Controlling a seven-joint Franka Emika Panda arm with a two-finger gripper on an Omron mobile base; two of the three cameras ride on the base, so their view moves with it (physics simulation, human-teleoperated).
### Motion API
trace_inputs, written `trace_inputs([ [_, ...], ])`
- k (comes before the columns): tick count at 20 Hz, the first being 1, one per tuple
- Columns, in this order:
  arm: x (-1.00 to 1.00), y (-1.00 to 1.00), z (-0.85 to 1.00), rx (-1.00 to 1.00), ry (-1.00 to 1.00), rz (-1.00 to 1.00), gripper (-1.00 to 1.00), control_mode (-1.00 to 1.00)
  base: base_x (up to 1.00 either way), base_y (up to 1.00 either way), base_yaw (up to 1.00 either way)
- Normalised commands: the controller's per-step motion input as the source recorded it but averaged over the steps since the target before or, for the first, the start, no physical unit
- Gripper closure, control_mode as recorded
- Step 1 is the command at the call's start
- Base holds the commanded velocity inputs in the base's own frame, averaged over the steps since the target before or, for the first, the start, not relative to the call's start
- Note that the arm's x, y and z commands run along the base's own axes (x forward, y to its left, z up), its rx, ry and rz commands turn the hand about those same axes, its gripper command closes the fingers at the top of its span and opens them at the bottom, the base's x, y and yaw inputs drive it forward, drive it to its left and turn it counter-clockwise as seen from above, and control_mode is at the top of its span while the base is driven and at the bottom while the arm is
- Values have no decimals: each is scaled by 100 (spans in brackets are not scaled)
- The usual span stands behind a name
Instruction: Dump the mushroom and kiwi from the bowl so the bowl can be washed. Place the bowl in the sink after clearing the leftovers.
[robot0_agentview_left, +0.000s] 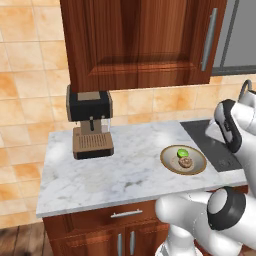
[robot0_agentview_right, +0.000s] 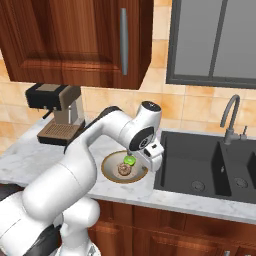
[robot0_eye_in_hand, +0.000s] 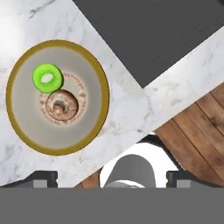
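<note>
At the left of the left base view a brown and black coffee machine (robot0_agentview_left: 90, 124) stands on the white marble worktop (robot0_agentview_left: 100, 175), under a dark wood wall cabinet (robot0_agentview_left: 140, 42). Toward the centre right of that frame sits the bowl (robot0_agentview_left: 183, 160), upright on the worktop, with the kiwi (robot0_agentview_left: 182, 152) and the mushroom (robot0_agentview_left: 185, 162) touching each other inside it. In the hand view the bowl fills the left half of the frame, kiwi toward the upper left of it, mushroom at its middle.

The task looks to be at its very start: nothing has been dumped and the bowl is not yet grasped. The end effector (robot0_eye_in_hand: 112, 177) hangs above the worktop edge just beside the bowl, its fingertips (robot0_eye_in_hand: 41, 177) spread wide with nothing between them. The next move, as I judge it, calls for coming down over the golden rim nearest the hand, pinching it, then tipping the bowl so both pieces slide out; a shallow bowl gripped by its rim may twist.

At the right of the right base view lies the dark sink (robot0_agentview_right: 210, 165), near the bowl, with its grey tap (robot0_agentview_right: 231, 120) below a window (robot0_agentview_right: 215, 42). Wood flooring (robot0_eye_in_hand: 197, 131) shows at the lower right of the hand view.
</note>
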Motion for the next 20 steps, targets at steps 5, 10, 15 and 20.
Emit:
trace_inputs([
  [5,6,0,-57,6,1,-12,-100,-100,0,0,0],
  [10,20,0,-51,3,0,-5,-100,-100,0,0,0],
  [15,30,0,-31,0,0,0,-100,-100,0,0,0],
  [20,25,3,-35,0,0,0,-100,-100,0,0,0],
])
